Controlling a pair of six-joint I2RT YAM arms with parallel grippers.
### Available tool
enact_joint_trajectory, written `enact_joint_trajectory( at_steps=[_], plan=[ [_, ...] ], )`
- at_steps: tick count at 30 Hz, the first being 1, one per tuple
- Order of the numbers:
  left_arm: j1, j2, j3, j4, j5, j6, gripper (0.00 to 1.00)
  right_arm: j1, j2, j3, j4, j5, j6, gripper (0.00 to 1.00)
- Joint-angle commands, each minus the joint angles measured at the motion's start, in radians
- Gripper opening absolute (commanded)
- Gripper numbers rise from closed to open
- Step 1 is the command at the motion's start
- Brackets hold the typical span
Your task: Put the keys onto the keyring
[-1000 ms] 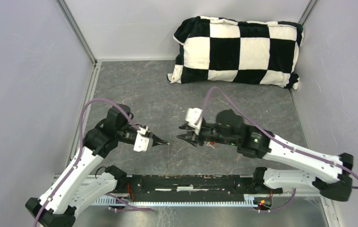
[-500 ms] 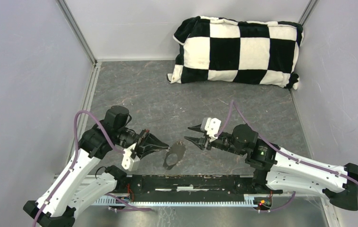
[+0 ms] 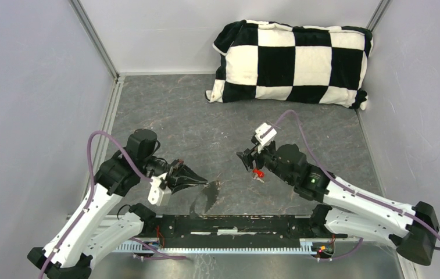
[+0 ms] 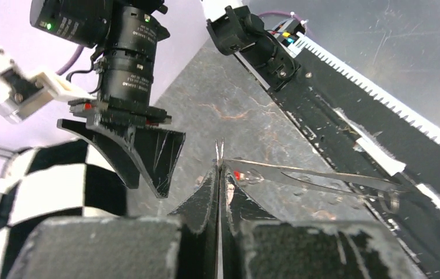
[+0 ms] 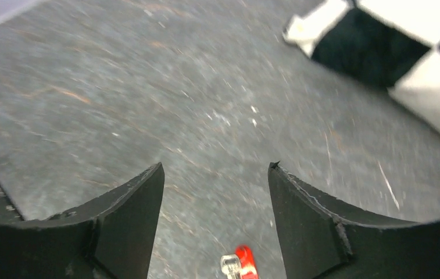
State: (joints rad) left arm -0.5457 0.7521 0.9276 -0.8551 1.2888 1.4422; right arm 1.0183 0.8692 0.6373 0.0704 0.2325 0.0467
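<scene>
My left gripper (image 3: 203, 181) is shut on one end of the keyring (image 3: 208, 196), a floppy grey loop that droops from its tips toward the table. Seen edge-on in the left wrist view, the keyring (image 4: 322, 177) stretches as a thin strip to the right of the pinched fingertips (image 4: 214, 174). A key with a red head (image 3: 257, 173) lies on the grey table to the right. Right above it my right gripper (image 3: 247, 159) points mostly sideways and stands open, holding nothing. In the right wrist view the red key (image 5: 242, 261) shows low between the spread fingers (image 5: 139, 197).
A black-and-white checkered pillow (image 3: 290, 61) lies along the back wall. A black toothed rail (image 3: 235, 224) runs along the near edge between the arm bases. Grey walls close the left and right sides.
The right gripper has let go of the keyring, opened wider and swung back right over the red key. The keyring now hangs from the left gripper alone, which has hardly moved.
</scene>
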Motion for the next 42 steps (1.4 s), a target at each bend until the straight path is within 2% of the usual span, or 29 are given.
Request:
enact_joint_trajectory(
  at_steps=[1,4,8,11,14,19,21,25,29,32,34,35,37,42],
  plan=[
    [-0.001,0.033,-0.03,0.141,-0.021,-0.361,0.02,-0.09,0.061,0.027,-0.102,0.055,0.15,0.74],
    [0.001,0.073,-0.037,0.166,-0.061,-0.475,0.02,-0.124,0.062,-0.017,-0.095,0.02,0.159,0.76],
    [0.005,0.088,-0.074,0.17,-0.07,-0.49,0.02,-0.163,0.065,-0.066,-0.145,0.072,0.173,0.84],
    [0.006,0.087,-0.102,0.173,-0.078,-0.484,0.02,-0.239,0.117,-0.07,-0.198,0.027,0.229,0.8],
    [0.005,0.087,-0.113,0.169,-0.088,-0.488,0.02,-0.269,0.163,-0.106,-0.172,-0.036,0.234,0.76],
    [0.005,0.108,-0.084,0.026,-0.105,-0.367,0.02,-0.27,0.229,-0.157,-0.109,-0.125,0.214,0.74],
    [0.006,0.123,-0.068,-0.027,-0.106,-0.317,0.02,-0.275,0.236,-0.179,-0.078,-0.11,0.207,0.75],
    [0.005,0.151,-0.05,-0.062,-0.11,-0.288,0.02,-0.305,0.263,-0.171,-0.018,-0.152,0.218,0.74],
    [0.005,0.156,-0.046,-0.062,-0.115,-0.281,0.02,-0.332,0.308,-0.135,-0.048,-0.116,0.229,0.66],
    [0.006,0.163,-0.039,-0.061,-0.118,-0.284,0.02,-0.421,0.326,-0.124,-0.054,-0.128,0.249,0.58],
    [0.006,0.166,-0.036,-0.062,-0.116,-0.284,0.02,-0.473,0.361,-0.096,-0.067,-0.159,0.242,0.44],
    [0.006,0.168,-0.036,-0.062,-0.114,-0.285,0.02,-0.494,0.381,-0.079,-0.109,-0.17,0.235,0.41],
    [0.006,0.17,-0.032,-0.063,-0.107,-0.292,0.02,-0.506,0.419,-0.051,-0.134,-0.164,0.216,0.39],
    [0.006,0.164,-0.028,-0.069,-0.106,-0.299,0.02,-0.508,0.427,-0.076,-0.051,-0.158,0.186,0.45]
  ],
)
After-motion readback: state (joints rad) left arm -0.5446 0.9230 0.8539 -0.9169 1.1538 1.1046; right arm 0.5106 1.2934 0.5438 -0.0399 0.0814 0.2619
